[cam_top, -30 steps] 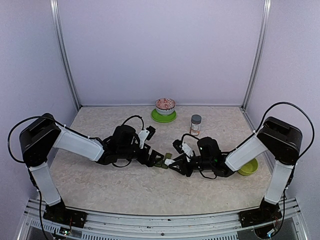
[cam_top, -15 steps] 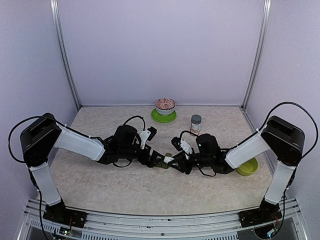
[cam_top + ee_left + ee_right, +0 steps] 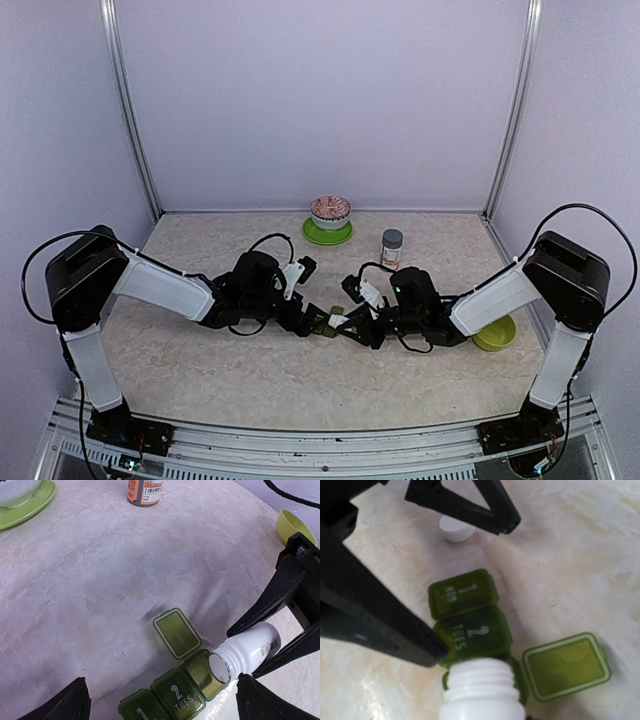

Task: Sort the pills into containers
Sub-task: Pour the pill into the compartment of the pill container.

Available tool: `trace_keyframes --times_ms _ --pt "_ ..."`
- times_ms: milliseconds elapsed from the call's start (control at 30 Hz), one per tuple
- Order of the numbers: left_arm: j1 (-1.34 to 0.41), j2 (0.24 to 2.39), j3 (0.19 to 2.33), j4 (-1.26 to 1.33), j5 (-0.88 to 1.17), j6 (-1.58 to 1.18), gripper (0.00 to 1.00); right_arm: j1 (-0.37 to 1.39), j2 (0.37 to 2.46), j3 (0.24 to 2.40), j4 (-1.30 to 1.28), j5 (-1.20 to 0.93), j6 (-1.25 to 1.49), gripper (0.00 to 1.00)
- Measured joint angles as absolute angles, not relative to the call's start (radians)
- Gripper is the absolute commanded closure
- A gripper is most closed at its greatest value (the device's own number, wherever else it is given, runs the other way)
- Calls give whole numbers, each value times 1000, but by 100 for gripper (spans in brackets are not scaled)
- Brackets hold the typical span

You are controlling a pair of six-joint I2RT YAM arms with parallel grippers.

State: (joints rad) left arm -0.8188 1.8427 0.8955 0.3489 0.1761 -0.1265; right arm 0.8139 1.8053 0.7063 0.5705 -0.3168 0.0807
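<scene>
Tilting low over the table, the right gripper is clamped on a white bottle, whose open mouth sits right over the third compartment of the green strip, its lid flipped back. The left gripper is spread wide, one finger out to each side of the strip. A white cap lies just beyond the strip; an orange bottle, a patterned bowl and a lime bowl stand well apart.

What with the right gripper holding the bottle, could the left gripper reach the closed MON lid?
Probably yes: the left gripper is open, straddling the pill organizer, and the white bottle tips over the far open compartment, leaving the MON lid uncovered.
</scene>
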Motion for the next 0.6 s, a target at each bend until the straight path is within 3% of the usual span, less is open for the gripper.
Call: trace_keyframes --times_ms 600 --pt "-826 1864 920 326 168 -125 1 820 1800 723 521 -316 72 76"
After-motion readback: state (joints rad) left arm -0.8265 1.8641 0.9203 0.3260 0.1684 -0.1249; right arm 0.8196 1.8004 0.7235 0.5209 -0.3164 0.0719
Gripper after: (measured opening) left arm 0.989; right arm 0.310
